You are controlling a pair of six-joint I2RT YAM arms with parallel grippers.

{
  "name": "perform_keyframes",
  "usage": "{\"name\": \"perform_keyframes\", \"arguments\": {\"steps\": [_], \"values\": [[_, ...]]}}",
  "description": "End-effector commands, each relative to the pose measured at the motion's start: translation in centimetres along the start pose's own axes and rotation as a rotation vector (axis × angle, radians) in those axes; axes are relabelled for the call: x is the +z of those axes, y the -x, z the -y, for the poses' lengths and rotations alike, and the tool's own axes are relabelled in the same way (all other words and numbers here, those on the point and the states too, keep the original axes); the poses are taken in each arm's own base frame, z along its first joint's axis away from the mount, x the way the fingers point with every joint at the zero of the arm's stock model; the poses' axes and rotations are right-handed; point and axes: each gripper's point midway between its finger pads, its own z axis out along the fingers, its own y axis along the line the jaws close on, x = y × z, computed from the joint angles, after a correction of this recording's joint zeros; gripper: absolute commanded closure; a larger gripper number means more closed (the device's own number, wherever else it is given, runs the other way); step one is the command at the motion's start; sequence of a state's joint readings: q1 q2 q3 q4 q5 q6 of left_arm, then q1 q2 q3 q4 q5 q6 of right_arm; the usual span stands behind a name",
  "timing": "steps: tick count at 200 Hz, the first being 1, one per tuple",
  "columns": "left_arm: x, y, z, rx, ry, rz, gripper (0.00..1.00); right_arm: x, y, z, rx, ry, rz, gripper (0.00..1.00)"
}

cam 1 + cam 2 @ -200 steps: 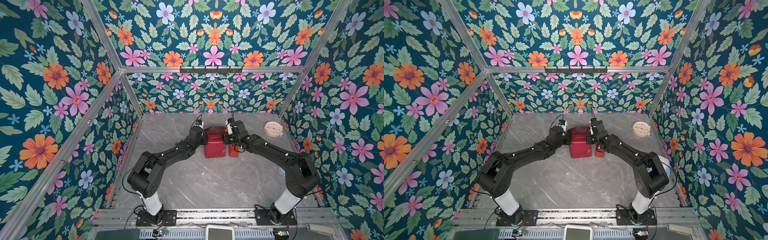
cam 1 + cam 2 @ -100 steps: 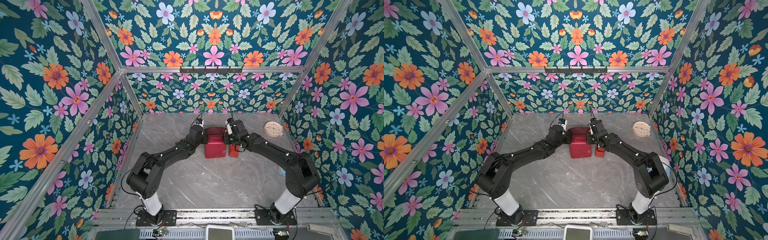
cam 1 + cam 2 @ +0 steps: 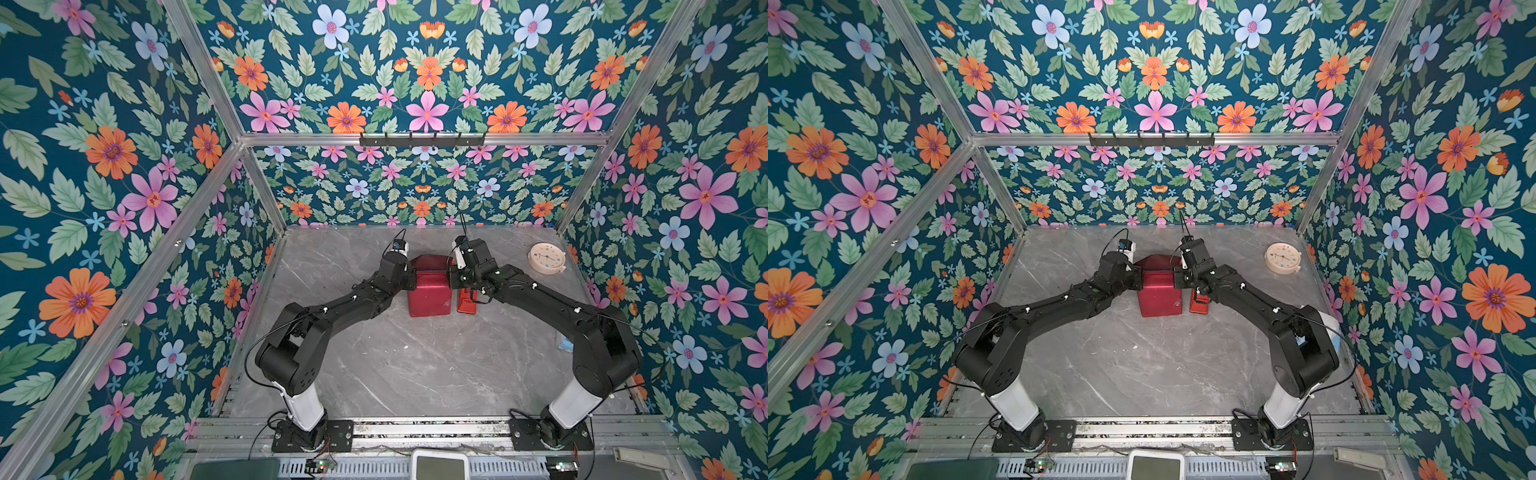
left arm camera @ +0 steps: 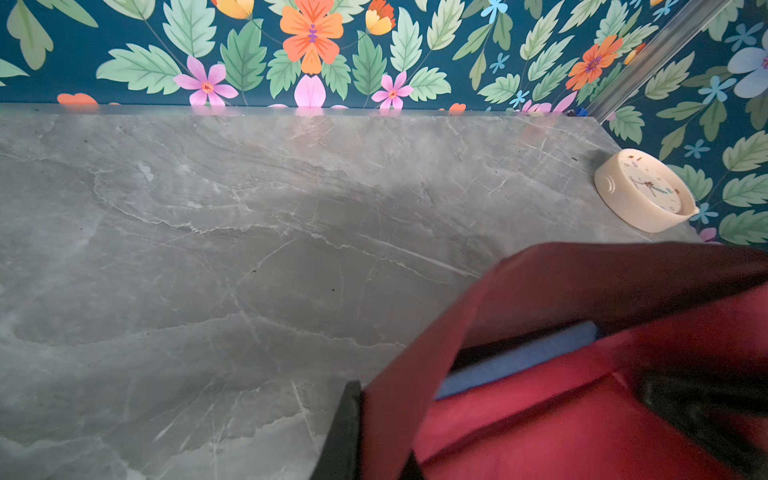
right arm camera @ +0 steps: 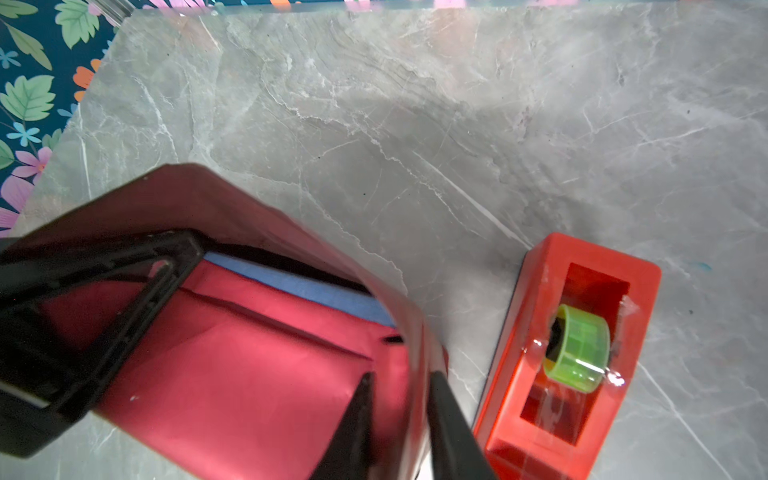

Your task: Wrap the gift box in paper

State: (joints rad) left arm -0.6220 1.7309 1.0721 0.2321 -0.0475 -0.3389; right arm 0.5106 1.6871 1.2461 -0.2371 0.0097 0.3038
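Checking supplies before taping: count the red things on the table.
2. The paper, folded around the gift box, centre-back of the table; the tape dispenser beside it, rightward in both top views. None seems hidden.

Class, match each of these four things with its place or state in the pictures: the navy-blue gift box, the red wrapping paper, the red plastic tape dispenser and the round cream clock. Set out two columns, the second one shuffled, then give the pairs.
Things
1. navy-blue cuboid gift box
2. red sheet of paper
3. red plastic tape dispenser
4. round cream clock

Places and states
A. in the far right corner of the grey marble table
B. folded around the box, far end open
C. mostly covered, only a blue strip showing
D. standing beside the parcel, on the right arm's side

Pairs: 1-C, 2-B, 3-D, 4-A
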Motion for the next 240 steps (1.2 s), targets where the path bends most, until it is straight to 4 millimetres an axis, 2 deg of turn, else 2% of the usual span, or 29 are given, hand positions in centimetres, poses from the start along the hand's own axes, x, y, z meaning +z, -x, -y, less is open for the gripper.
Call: {"name": "perform_keyframes", "arguments": {"steps": [1, 43, 90, 112, 141, 166, 170, 192, 217, 240], "values": [[0.1, -0.1, 0.0, 0.016, -0.002, -0.007, 0.95, 0.5, -0.9, 0.4, -0.005, -0.019, -0.028, 0.85], [0.0, 0.1, 0.0, 0.021, 0.0, -0.006, 1.0, 0.3, -0.7, -0.2, -0.009, -0.007, -0.025, 0.92], [-1.5, 0.2, -0.8, 0.028, 0.038, 0.001, 1.0, 0.1, -0.8, -2.0, 0.033, 0.056, -0.022, 0.92], [-2.2, -0.5, -1.5, 0.03, 0.057, -0.004, 1.0, 0.0, -1.0, -3.2, 0.044, 0.086, -0.024, 0.9], [-2.3, -2.1, -2.3, 0.024, 0.073, -0.029, 1.0, -0.2, -0.9, -3.6, 0.052, 0.104, -0.025, 0.76], [-2.2, -2.4, -2.6, 0.022, 0.081, -0.034, 1.0, -1.1, -0.7, -3.8, 0.041, 0.115, -0.032, 0.62], [-2.2, -2.4, -2.7, 0.021, 0.081, -0.034, 1.0, -2.4, 0.2, -4.2, 0.036, 0.129, -0.004, 0.6], [-2.1, -2.2, -2.6, 0.019, 0.077, -0.031, 1.0, -4.3, 0.7, -4.3, 0.025, 0.16, 0.009, 0.5], [-2.0, -2.0, -2.4, 0.02, 0.072, -0.028, 1.0, -6.2, 1.3, -4.1, 0.058, 0.256, 0.016, 0.45], [-1.9, -1.9, -2.3, 0.02, 0.067, -0.027, 1.0, -6.4, 1.9, -2.3, 0.125, 0.291, 0.008, 0.44]]}}
